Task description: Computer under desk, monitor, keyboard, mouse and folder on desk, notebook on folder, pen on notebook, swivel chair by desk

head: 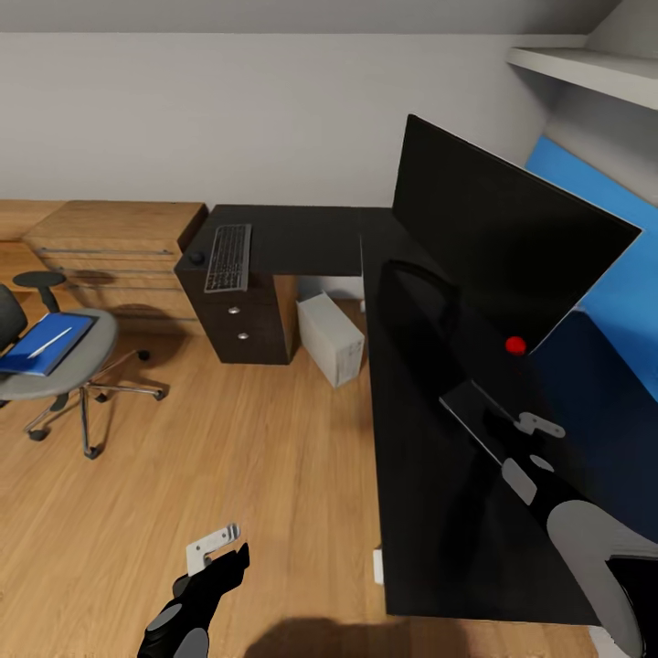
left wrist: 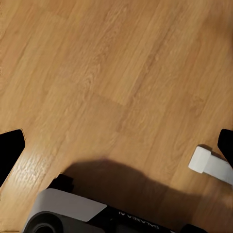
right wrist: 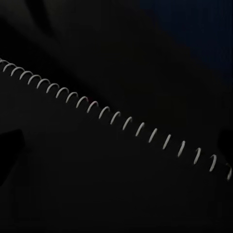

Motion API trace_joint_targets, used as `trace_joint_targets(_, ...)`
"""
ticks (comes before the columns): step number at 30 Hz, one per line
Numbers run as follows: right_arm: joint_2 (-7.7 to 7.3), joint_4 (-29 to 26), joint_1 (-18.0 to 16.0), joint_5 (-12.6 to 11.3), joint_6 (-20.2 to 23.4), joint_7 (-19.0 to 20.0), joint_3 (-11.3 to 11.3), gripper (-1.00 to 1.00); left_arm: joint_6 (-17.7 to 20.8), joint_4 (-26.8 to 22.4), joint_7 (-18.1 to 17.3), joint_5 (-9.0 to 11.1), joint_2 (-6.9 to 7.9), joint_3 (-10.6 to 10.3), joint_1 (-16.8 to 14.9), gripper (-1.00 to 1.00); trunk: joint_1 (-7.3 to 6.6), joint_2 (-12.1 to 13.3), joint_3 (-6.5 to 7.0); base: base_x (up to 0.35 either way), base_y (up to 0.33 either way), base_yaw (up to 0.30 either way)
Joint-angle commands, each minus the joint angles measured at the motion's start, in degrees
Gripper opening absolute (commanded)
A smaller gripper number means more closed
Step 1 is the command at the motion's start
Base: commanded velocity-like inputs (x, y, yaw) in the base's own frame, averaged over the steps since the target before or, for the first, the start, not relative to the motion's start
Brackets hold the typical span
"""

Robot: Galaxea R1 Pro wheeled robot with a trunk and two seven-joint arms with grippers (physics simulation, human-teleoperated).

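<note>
While the monitor (head: pixel 498 242), keyboard (head: pixel 228 257) and computer (head: pixel 331 337) are already being kept at the desk (head: pixel 439 512), the notebook (right wrist: pixel 116 160) is being hovered over by the released right gripper (head: pixel 525 450), with the folder (head: pixel 43 342) being left on the swivel chair (head: pixel 57 366) and the left gripper (head: pixel 212 546) being held unclenched over the floor (left wrist: pixel 116 73).

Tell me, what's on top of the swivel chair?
A blue folder lies on the chair seat, with a thin white pen resting across it. Whatever might be beneath the folder is covered, so I cannot tell.
</note>
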Motion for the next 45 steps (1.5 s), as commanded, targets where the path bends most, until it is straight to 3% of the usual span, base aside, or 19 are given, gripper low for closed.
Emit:
trace_joint_targets(1,-0.01,3.7,0.0,-0.6,-0.1,-0.2,0.1,1.00,0.1,-0.1,0.5,0.3,0.06,-0.1,0.0,1.00,-0.01,-0.1,-0.06,-0.286,0.000,0.000)
trace_joint_targets(32,0.03,3.7,0.0,-0.6,-0.1,-0.2,0.1,1.00,0.1,-0.1,0.4,0.3,0.05,-0.2,0.0,1.00,-0.01,-0.1,-0.06,-0.330,0.000,0.000)
trace_joint_targets(45,0.76,3.7,0.0,-0.6,-0.1,-0.3,0.1,1.00,0.2,-0.1,0.3,0.4,-0.07,-0.3,-0.1,1.00,-0.01,-0.1,-0.06,-0.061,0.000,0.000)
